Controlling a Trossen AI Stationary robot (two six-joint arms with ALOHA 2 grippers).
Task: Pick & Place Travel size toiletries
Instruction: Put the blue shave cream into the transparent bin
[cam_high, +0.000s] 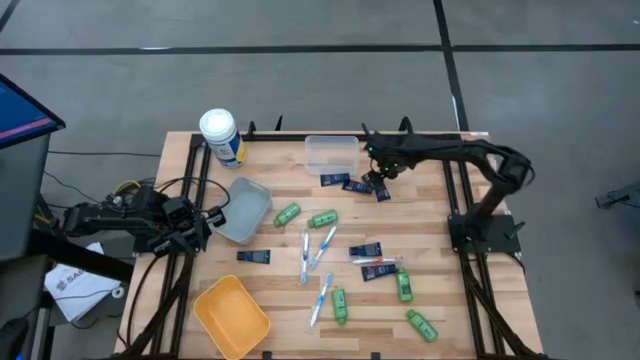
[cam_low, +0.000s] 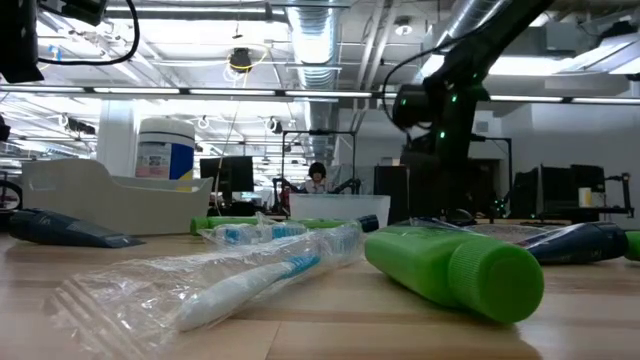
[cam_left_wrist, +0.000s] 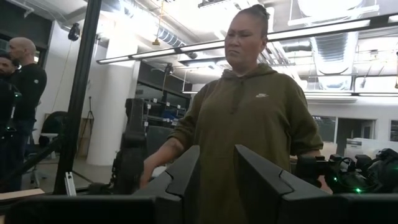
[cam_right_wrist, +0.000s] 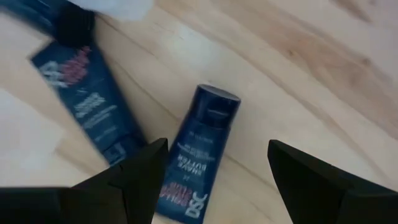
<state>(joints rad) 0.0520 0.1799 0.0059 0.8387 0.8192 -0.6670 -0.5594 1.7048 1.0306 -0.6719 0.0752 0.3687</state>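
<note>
The wooden worktop (cam_high: 420, 200) carries everything. A grey bin (cam_high: 243, 209) sits toward 9 o'clock, a yellow bin (cam_high: 231, 316) at 7 o'clock, a clear bin (cam_high: 331, 153) at 12 o'clock. At mid-worktop and toward 5 o'clock lie scattered green bottles (cam_high: 323, 218), white-blue toothbrushes (cam_high: 322, 246) and navy tubes (cam_high: 365, 249). The right pincer (cam_high: 377, 180) hangs at 1 o'clock, jaws spread wide and empty, straddling a navy tube (cam_right_wrist: 198, 157) lying flat on the wood, another tube (cam_right_wrist: 87, 102) beside it. The left pincer (cam_high: 205, 223) waits at the 9 o'clock edge beside the grey bin, fingers (cam_left_wrist: 186, 171) slightly parted, holding nothing.
</note>
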